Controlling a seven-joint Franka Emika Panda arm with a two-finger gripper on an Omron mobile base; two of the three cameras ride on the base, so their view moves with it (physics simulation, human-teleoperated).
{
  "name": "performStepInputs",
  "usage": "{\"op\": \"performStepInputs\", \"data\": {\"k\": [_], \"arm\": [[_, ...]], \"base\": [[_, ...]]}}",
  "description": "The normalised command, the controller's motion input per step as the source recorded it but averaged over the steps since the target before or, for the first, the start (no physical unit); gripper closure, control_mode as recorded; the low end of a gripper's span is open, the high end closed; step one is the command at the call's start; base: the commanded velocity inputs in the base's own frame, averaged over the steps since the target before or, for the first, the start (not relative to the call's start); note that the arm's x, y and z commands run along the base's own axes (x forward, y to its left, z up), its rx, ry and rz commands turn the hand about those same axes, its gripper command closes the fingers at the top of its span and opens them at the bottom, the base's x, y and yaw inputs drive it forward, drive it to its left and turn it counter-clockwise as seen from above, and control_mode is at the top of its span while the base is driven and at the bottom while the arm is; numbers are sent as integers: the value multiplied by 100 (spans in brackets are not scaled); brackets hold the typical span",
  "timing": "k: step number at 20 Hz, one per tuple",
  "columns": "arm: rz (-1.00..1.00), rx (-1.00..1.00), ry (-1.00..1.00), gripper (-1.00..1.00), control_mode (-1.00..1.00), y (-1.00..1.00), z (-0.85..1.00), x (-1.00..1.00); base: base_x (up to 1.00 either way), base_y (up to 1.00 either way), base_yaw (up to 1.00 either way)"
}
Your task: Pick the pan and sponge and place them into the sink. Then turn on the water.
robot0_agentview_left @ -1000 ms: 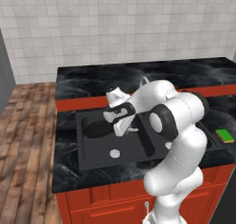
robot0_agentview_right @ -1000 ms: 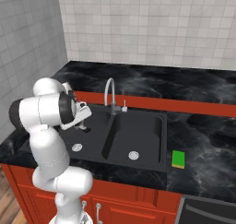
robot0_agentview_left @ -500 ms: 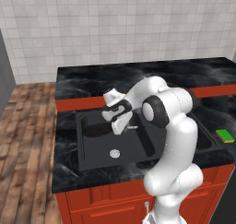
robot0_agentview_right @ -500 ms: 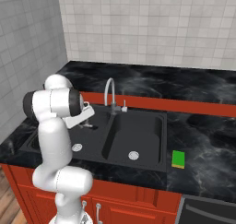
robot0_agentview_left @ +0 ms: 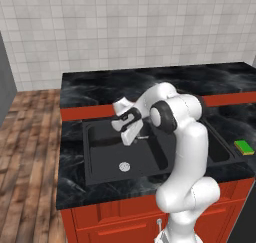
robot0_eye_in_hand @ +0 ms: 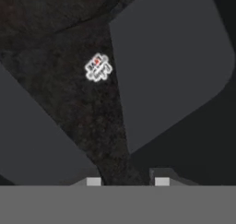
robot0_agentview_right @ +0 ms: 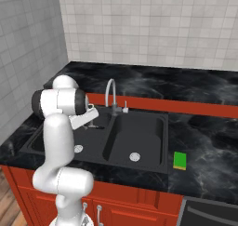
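Observation:
My gripper (robot0_agentview_left: pixel 129 119) hangs over the left basin of the black sink (robot0_agentview_left: pixel 102 149), close to the divider. In the hand view its fingertips (robot0_eye_in_hand: pixel 93 181) stand apart, and the pan's dark handle shows between them. Beside the hand a thin dark bar (robot0_agentview_right: pixel 97 126) pokes out over the basin. It looks like the pan's handle, and the hand view shows more of the pan, with a white label on it. The yellow-green sponge (robot0_agentview_right: pixel 180 160) lies on the counter right of the sink, far from the gripper (robot0_agentview_right: pixel 89 120). No water runs from the silver faucet (robot0_agentview_right: pixel 110 93).
A round silver drain (robot0_agentview_left: pixel 123 166) sits in the left basin and another drain (robot0_agentview_right: pixel 135 156) in the right one. Black marble counter (robot0_agentview_right: pixel 204 141) surrounds the sink. A tiled wall rises behind, and red cabinet fronts run below the front edge.
The arm's elbow has risen and drawn in while the hand stays over the left basin. The fingers have spread a little wider.

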Motion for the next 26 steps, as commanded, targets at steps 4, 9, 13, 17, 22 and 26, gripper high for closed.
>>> {"op": "performStepInputs", "data": {"k": [4,9,13,17,22,26], "arm": [[-4,0,-1,100,-100,39,-59,0],[-6,-4,-5,100,-100,41,-68,0],[-9,-6,-8,100,-100,36,-66,1],[-11,-3,-8,100,-100,35,-64,5],[-11,0,-4,100,-100,34,-67,10],[-11,0,-2,100,-100,26,-50,13]], "base": [[0,0,0],[0,0,0],[0,0,0],[0,0,0],[0,0,0],[0,0,0]]}}
